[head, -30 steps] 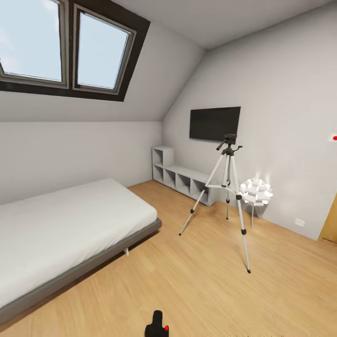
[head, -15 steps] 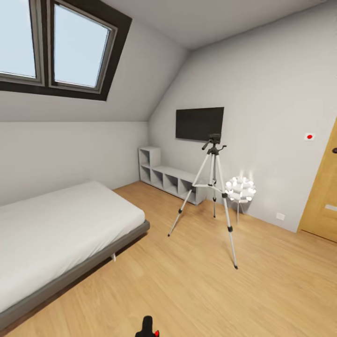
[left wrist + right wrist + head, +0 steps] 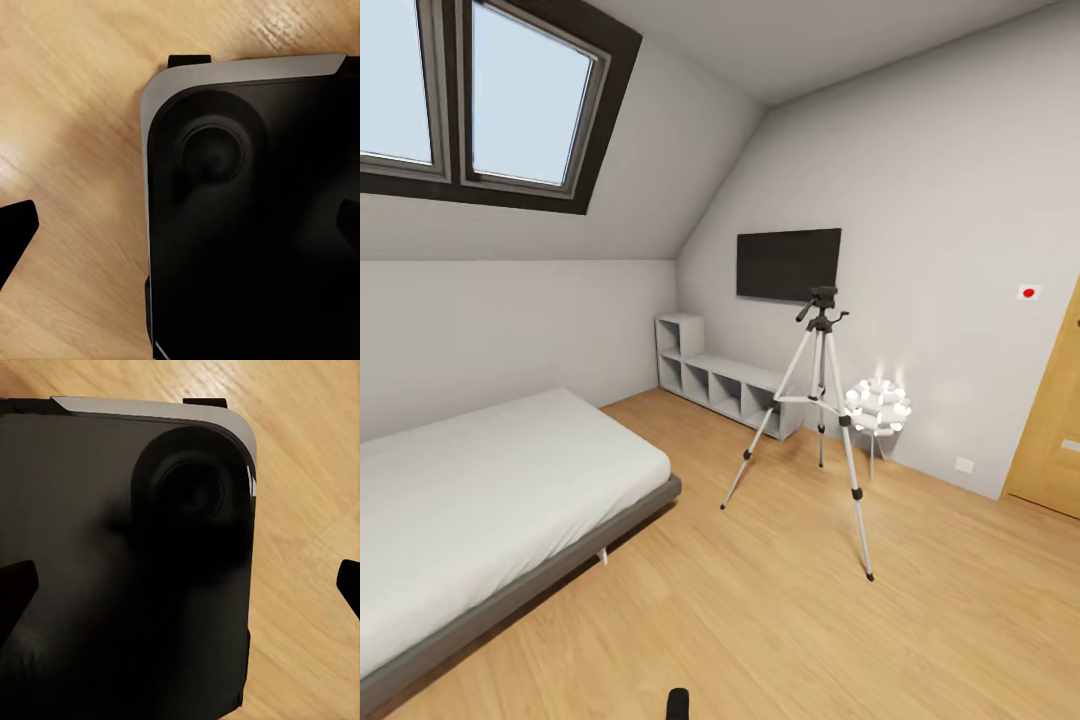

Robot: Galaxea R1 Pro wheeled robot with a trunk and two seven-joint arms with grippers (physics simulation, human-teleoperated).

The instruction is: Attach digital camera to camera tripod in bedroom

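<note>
Tripod ahead, arms tucked low over the base

The camera tripod (image 3: 822, 400) stands upright on the wooden floor (image 3: 780, 600), just beside the ball-cluster lamp (image 3: 878, 405), below the wall TV (image 3: 788, 263); well forward of both grippers (neither arm clearly nearer); each wrist view shows fingertips (image 3: 16, 592) spread wide, holding nothing, over the robot's dark base (image 3: 255, 225); I can't make out the digital camera.
</note>
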